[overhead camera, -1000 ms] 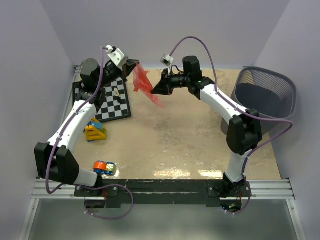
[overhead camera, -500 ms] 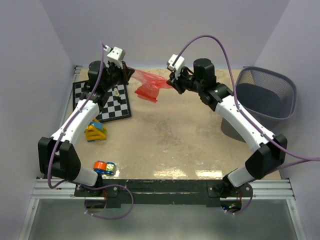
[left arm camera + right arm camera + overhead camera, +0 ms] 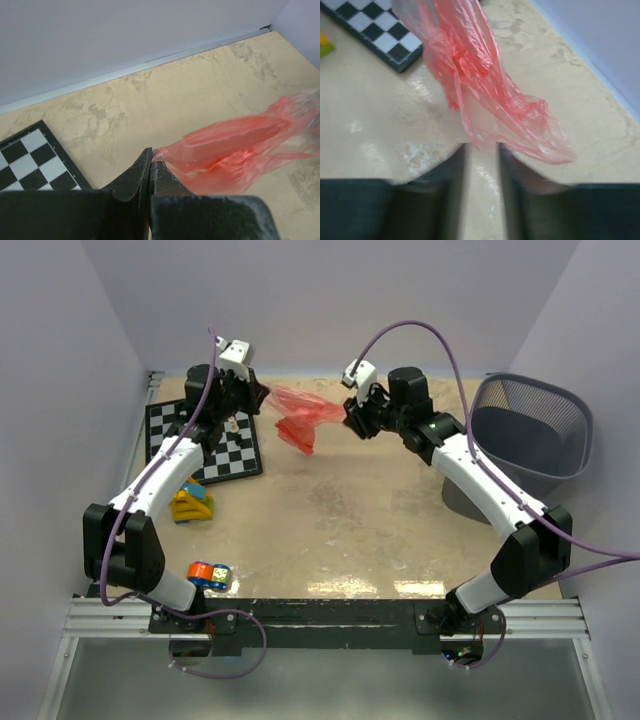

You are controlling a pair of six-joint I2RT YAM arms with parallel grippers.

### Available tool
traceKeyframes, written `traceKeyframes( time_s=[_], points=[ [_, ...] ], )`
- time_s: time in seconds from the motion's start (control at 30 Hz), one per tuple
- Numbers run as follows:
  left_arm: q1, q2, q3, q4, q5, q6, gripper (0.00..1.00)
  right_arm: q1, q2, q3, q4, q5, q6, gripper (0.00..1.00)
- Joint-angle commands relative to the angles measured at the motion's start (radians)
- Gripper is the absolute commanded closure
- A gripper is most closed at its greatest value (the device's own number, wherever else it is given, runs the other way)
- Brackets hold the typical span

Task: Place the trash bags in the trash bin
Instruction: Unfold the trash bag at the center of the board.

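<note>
Beige counter (image 3: 350, 530), pale purple walls. Your left jaws are clenched on one corner of the red trash bag (image 3: 235, 145). Your right jaws stand parted, with the bag's crumpled end hanging just ahead of them; can't tell if it touches. Bag is held up over the far middle of the counter, between both arms. Chessboard (image 3: 215, 450) sits to its left, and the wire trash bin (image 3: 545, 390) is well apart at the far right.

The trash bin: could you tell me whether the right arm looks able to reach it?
Probably yes: the trash bin sits close beside the right arm, with nothing standing between them.
</note>
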Motion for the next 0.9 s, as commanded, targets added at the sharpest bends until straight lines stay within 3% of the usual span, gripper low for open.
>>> traceKeyframes(
  time_s=[0.0,0.13,0.23,0.4,0.6,0.87],
  points=[
    [0.009,-0.057,-0.033,0.144,0.180,0.133,1.00,-0.048,0.007,0.133,-0.088,-0.336,-0.066,0.43],
    [0.006,-0.101,-0.073,0.204,0.276,0.308,1.00,-0.059,0.070,0.247,-0.140,-0.463,-0.096,0.30],
    [0.006,-0.132,-0.084,0.227,0.333,0.375,1.00,-0.059,0.120,0.286,-0.157,-0.470,-0.125,0.28],
    [0.006,-0.156,-0.061,0.228,0.373,0.368,1.00,-0.059,0.191,0.273,-0.171,-0.502,-0.216,0.22],
    [0.000,-0.173,-0.038,0.213,0.393,0.350,1.00,-0.054,0.260,0.319,-0.161,-0.583,-0.213,0.11],
    [-0.005,-0.172,-0.009,0.218,0.383,0.313,1.00,-0.049,0.271,0.316,-0.183,-0.756,-0.176,0.14]
  ],
)
